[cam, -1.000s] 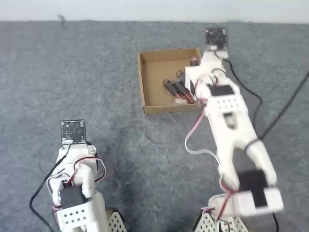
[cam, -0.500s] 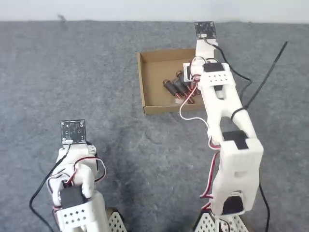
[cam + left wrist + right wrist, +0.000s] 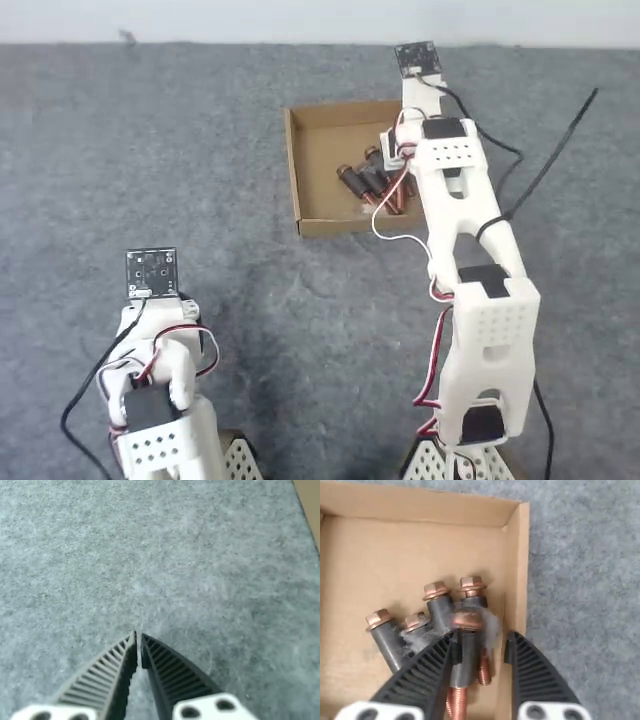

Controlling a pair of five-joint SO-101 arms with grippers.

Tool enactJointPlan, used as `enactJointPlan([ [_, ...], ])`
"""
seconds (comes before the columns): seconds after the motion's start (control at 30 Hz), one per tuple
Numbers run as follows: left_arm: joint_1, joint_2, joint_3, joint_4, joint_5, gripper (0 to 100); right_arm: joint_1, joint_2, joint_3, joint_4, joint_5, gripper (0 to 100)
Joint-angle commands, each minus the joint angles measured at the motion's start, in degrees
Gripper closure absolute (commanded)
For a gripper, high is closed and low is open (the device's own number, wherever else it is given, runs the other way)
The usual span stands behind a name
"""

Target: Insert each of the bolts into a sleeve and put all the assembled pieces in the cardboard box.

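The right pincer (image 3: 483,636), jaws apart, hangs over the box (image 3: 517,555). The bolt (image 3: 466,621) between them looks heavy and stiff (likely slick), so it is best gripped around its sleeve (image 3: 465,662). The left pincer (image 3: 138,639) is together, empty.

You've got the cardboard box (image 3: 320,160) far-centre on the surface (image 3: 200,150), w/ the bolt-and-sleeve pieces (image 3: 368,183) bunched in its right half, touching each other. Your right pincer (image 3: 482,636) hangs over them, by the box's right wall. Your left pincer (image 3: 138,635) is near-left over the surface, well apart from the box.

Bright, even light (soft all over) casts faint shadows inside the cardboard box (image 3: 325,150).
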Motion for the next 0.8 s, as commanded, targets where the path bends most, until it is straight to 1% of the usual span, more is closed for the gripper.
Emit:
enactJointPlan([
  [0.0, -0.4, -1.2, -0.7, 0.0, -0.5, 99, 1.4, -4.3, -3.9, 1.8, 0.3, 99.8],
  [0.07, -0.4, -1.2, -0.7, 0.0, -0.5, 99, 2.1, -6.4, -3.7, 4.4, 0.3, 98.2],
  [0.33, -0.4, -1.2, -0.7, 0.0, -0.5, 99, 2.3, -12.6, -3.7, 21.2, 0.2, 99.3],
  [0.57, -0.4, -1.2, -0.7, 0.1, -0.5, 99, 3.5, -15.4, -3.6, 32.2, 0.7, 99.3],
  [0.67, -0.4, -1.2, -0.7, 0.1, -0.5, 99, 3.5, -18.0, 0.5, 34.9, 2.7, 99.3],
  [0.77, -0.4, -1.2, -0.7, 0.1, -0.5, 99, 3.5, -23.4, 10.1, 32.7, 3.8, 99.3],
])
